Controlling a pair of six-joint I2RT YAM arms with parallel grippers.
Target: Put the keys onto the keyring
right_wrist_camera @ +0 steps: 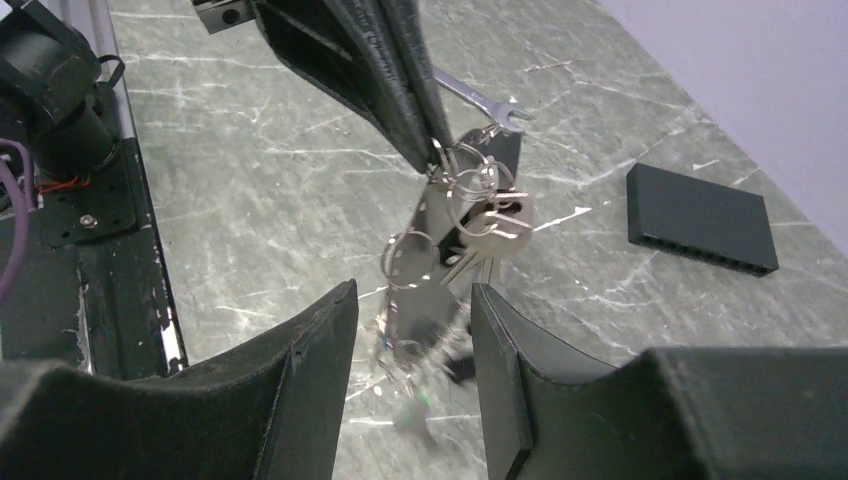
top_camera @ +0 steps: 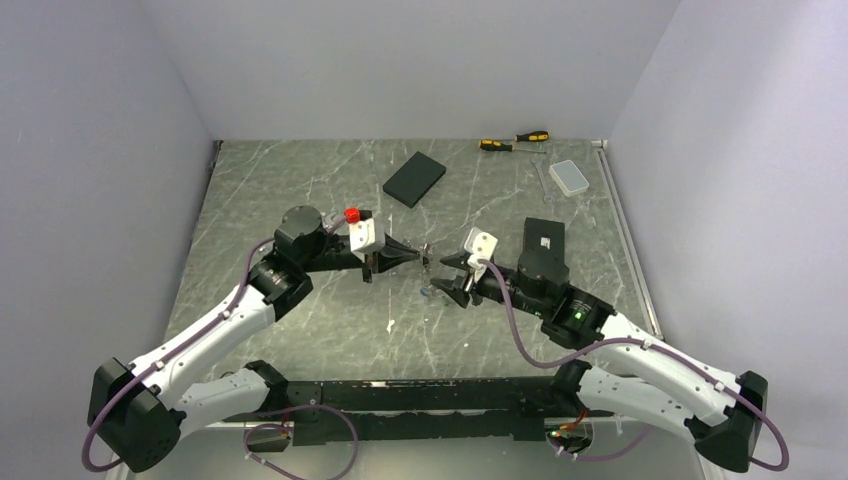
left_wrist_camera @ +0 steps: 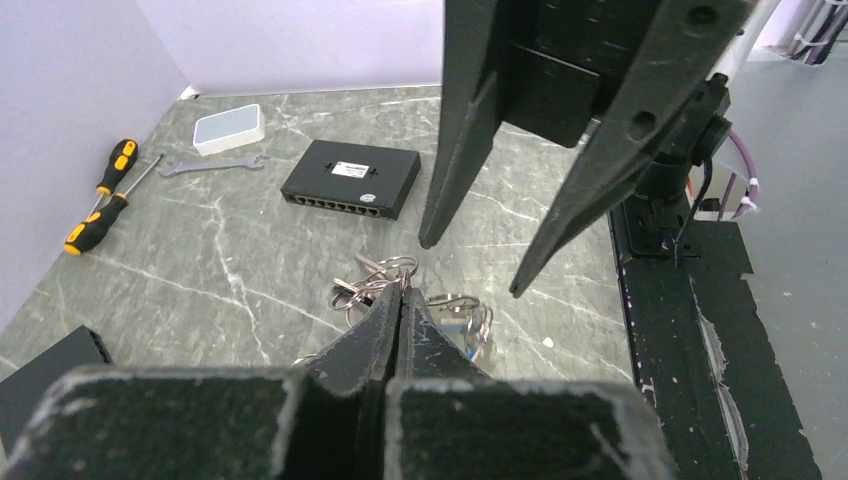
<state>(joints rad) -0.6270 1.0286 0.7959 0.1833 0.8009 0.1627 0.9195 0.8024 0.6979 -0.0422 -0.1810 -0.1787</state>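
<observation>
My left gripper (left_wrist_camera: 402,290) is shut on the thin silver keyring (left_wrist_camera: 392,266) and holds it above the table. A bunch of small rings and silver keys (right_wrist_camera: 487,222) hangs from it below the left fingertips (right_wrist_camera: 425,140). The lower keys, one with a green bit (right_wrist_camera: 425,400), are blurred. My right gripper (right_wrist_camera: 412,340) is open and empty, its jaws either side of the hanging bunch's lower end without touching it. In the top view the two grippers meet at mid-table: left (top_camera: 420,255), right (top_camera: 448,278), keys (top_camera: 427,272) between them.
A black network switch (left_wrist_camera: 350,180), a silver wrench (left_wrist_camera: 210,163), a white box (left_wrist_camera: 228,128) and two yellow-handled screwdrivers (left_wrist_camera: 100,195) lie at the back right. A flat black box (top_camera: 414,178) lies at the back middle. Grey walls enclose the table.
</observation>
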